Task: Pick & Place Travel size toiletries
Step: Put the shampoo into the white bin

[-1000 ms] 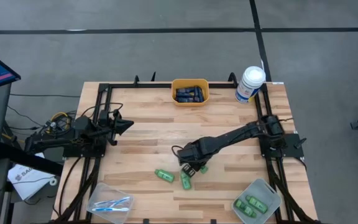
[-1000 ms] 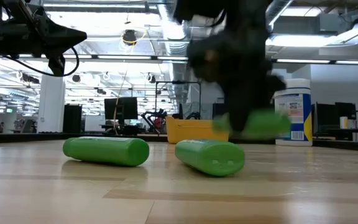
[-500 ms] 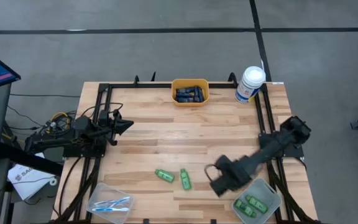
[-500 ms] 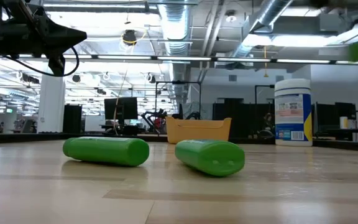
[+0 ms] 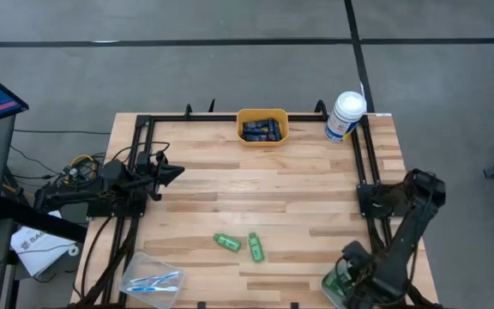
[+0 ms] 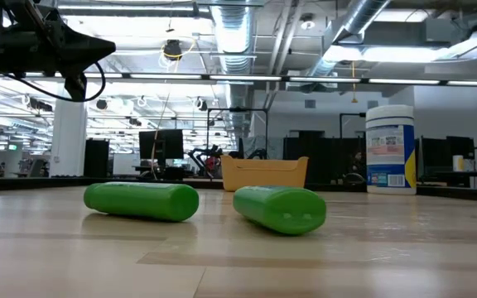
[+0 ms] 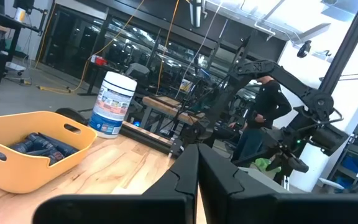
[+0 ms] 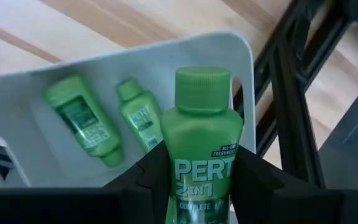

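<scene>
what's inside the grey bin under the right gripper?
Two green bottles lie in the grey bin. The right gripper hangs over it, shut on a third green bottle; that bottle and the fingers cover part of the bin floor.

Even, bright overhead light falls on the wooden table [image 5: 264, 184], casting only soft shadows. At table height, ceiling lamps glare against a dim room, and the near green bottles [image 6: 142, 201] look slightly soft. The held bottle [image 8: 202, 149] shows sharp, its surroundings mildly blurred
</scene>
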Available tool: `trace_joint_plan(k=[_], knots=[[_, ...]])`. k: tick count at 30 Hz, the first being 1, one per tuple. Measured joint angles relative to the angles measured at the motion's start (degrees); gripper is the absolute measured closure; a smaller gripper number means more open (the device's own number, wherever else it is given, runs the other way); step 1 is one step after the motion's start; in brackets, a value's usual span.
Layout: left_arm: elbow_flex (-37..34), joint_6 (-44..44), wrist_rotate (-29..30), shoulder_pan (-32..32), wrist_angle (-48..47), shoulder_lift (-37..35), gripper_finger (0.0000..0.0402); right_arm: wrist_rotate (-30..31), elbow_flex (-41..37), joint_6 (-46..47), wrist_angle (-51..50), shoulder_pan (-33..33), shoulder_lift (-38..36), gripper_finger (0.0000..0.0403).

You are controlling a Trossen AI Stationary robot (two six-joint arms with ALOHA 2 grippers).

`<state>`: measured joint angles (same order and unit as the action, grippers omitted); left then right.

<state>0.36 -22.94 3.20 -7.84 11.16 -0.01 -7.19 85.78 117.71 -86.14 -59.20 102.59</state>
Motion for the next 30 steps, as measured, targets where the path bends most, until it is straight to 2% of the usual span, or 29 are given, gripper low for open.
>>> trace_joint_plan(k=[4, 10, 16, 19, 23, 27, 30], knots=[[0.0, 0.0, 0.0, 0.0, 0.1, 0.0, 0.0401, -0.4, -3.8, 3.6, 4.4, -1.8, 0.0, 0.0282], [0.0, 0.0, 0.0, 0.0, 0.1, 0.0, 0.0401, -0.6, -10.8, 2.0, 16.0, -2.2, 0.1, 0.0277], [0.0, 0.0, 0.0, 0.0, 0.1, 0.0, 0.0401, -2.0, -12.2, 0.7, 16.8, -2.2, 0.1, 0.0253], [0.0, 0.0, 0.0, 0.0, 0.1, 0.0, 0.0401, -2.0, -12.2, -0.3, 17.4, -2.1, 0.1, 0.0224], [0.0, 0.0, 0.0, 0.0, 0.1, 0.0, 0.0401, -2.6, -12.2, -1.8, 18.1, 0.0, -0.2, 0.0162], [0.0, 0.0, 0.0, 0.0, 0.1, 0.0, 0.0401, -1.5, -11.6, -7.6, 18.1, 4.3, -2.2, 0.0103], [0.0, 0.0, 0.0, 0.0, 0.0, 0.0, 0.0401, 1.9, -11.1, -12.0, 18.1, 8.5, -4.4, 0.0076]])
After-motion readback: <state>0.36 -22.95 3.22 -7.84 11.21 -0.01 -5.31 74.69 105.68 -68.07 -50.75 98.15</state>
